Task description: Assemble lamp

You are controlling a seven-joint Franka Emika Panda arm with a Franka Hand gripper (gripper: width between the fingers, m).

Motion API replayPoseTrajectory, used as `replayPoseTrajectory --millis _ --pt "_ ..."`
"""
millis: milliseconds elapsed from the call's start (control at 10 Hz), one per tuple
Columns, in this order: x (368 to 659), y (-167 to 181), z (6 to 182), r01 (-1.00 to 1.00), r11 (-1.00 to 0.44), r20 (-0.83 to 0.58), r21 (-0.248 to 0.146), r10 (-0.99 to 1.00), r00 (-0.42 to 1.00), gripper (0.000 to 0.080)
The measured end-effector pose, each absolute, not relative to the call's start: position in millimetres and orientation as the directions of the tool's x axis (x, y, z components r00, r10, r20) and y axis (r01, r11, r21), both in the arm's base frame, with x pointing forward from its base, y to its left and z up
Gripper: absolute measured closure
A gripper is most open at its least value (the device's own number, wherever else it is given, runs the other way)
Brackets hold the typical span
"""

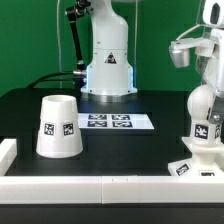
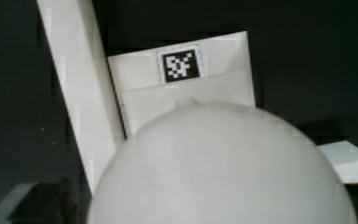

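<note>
Exterior view: black bench (image 1: 40,110), white rail along near edge. Shade (image 1: 58,127) standing wide end down toward the exterior view's left, tags on its side, well apart from everything else. Marker board (image 1: 118,122) flat mid-bench, in front of the arm's pedestal. At the exterior view's right edge, arm reaching down; tool (image 1: 203,98) seemingly around the round bulb (image 1: 204,100), which stands over the stem of the square base (image 1: 200,160). Tags visible on stem and base plate. Bulb upright, long axis vertical, in line with the stem. Fingers not resolved here; opening cannot be judged.

Wrist view: bulb (image 2: 208,165) filling the lower middle, very close to the camera, blurred. Base plate (image 2: 190,72) behind it with one tag, white rail alongside. No fingers in frame, so grip on the bulb unconfirmed; cannot tell whether closed.

Judgement: bulb directly under the tool, axis matched to the stem, probably at the seating step, whether still held or already released unclear. Shade sits far toward the exterior view's left, next part to fetch.
</note>
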State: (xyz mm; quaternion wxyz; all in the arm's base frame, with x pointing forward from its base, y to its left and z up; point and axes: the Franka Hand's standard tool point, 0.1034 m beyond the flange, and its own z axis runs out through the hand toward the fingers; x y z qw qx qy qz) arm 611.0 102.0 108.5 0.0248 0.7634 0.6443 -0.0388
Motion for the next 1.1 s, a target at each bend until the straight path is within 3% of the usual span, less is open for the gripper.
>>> replayPoseTrajectory --millis 200,300,600,900,1100 --pt "610.8 100.3 107.5 0.984 -0.176 -0.092 -0.013 0.980 0.174 0.0112" --pt "610.8 100.0 107.5 0.984 -0.176 -0.092 -0.013 0.980 0.174 0.0224" --pt "611.6 96.7 107.5 0.979 -0.204 -0.088 -0.007 0.975 0.203 0.0223" --pt "610.1 89.6 107.1 0.874 -0.484 -0.056 0.043 0.873 0.485 0.0223" --pt "608.9 89.9 107.3 0.816 -0.575 -0.036 0.058 0.816 0.577 0.0223"
